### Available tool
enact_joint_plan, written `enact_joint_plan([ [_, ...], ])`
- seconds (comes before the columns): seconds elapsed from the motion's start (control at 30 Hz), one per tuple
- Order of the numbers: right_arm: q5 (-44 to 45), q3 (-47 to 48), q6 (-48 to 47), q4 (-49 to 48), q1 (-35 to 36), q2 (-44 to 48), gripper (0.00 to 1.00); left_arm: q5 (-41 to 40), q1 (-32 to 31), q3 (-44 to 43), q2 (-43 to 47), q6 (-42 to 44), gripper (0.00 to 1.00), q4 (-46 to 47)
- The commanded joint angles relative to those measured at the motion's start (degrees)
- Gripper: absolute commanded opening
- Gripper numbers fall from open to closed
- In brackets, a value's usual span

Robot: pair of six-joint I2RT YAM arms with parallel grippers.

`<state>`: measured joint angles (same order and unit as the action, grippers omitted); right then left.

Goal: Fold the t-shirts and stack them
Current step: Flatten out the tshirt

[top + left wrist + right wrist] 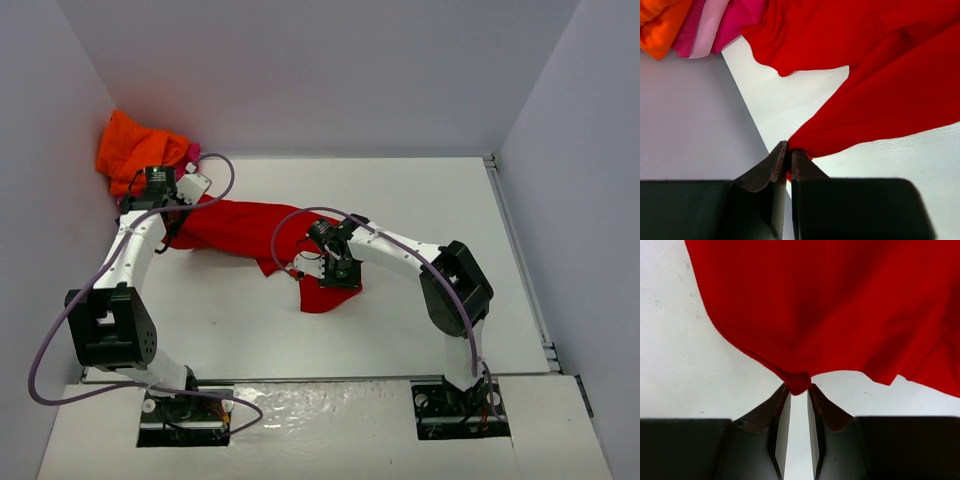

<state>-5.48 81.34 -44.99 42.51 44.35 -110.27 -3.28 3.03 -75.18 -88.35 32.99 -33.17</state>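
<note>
Across the table (430, 200): red shirt (240, 225), a rumpled band running from the left side to the middle, its end drooping toward the near edge.
Back left corner: orange shirt (135, 145) heaped against the side wall (60, 150); pink shirt (192, 152) barely peeping out beside it.
Left gripper (789, 147): jaws pressed together, pinching an edge of the red shirt, just beside the wall.
Right gripper (798, 387): jaws slightly parted, a red corner sitting between the tips; whether they press it cannot be told.
In the way: from above, the right wrist covers part of the shirt's near end; a purple cable (50, 340) loops beside the left arm.
Overhead view only: the whole spread of the red shirt; where the pile lies.
Left wrist view only: pink shirt as a broad fold with a paler face, lying between orange and red, touching the red edge.
Right wrist view only: the gap between the jaws, with bare table beneath.
</note>
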Motion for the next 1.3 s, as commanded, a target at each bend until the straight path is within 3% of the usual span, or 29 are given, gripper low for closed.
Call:
enact_joint_plan([
  [0.0,-1.3,0.0,-0.4,2.3,0.0,0.1,0.15,-1.1,0.3,-0.6,0.7,0.7,0.0,1.8],
  [0.23,-3.0,0.4,-0.3,2.2,0.2,-0.4,0.0,-1.2,0.3,-0.3,0.7,0.7,0.0,1.9],
  [0.53,0.8,1.3,2.0,0.4,0.5,2.0,0.0,-2.4,0.5,0.3,2.1,-1.3,0.0,3.9],
  [0.7,12.2,10.3,4.5,-8.1,-3.6,9.6,0.0,-4.1,0.5,-2.4,9.0,-3.3,0.0,7.0],
  [0.83,12.3,19.2,5.1,-13.9,-10.3,15.3,0.0,-7.0,1.3,-5.7,15.6,-3.8,0.0,9.9],
  [0.93,18.8,18.5,4.4,-22.2,-11.5,21.7,0.0,-10.9,1.6,-11.6,19.6,-6.6,0.0,10.4],
  [1.07,21.1,15.3,6.2,-29.5,-11.5,31.1,0.0,-15.3,1.6,-18.0,22.9,-11.6,0.0,10.6],
  [1.27,12.4,15.3,9.5,-27.0,-16.9,42.8,0.0,-11.4,1.6,-33.3,26.0,-16.0,0.0,1.5],
])
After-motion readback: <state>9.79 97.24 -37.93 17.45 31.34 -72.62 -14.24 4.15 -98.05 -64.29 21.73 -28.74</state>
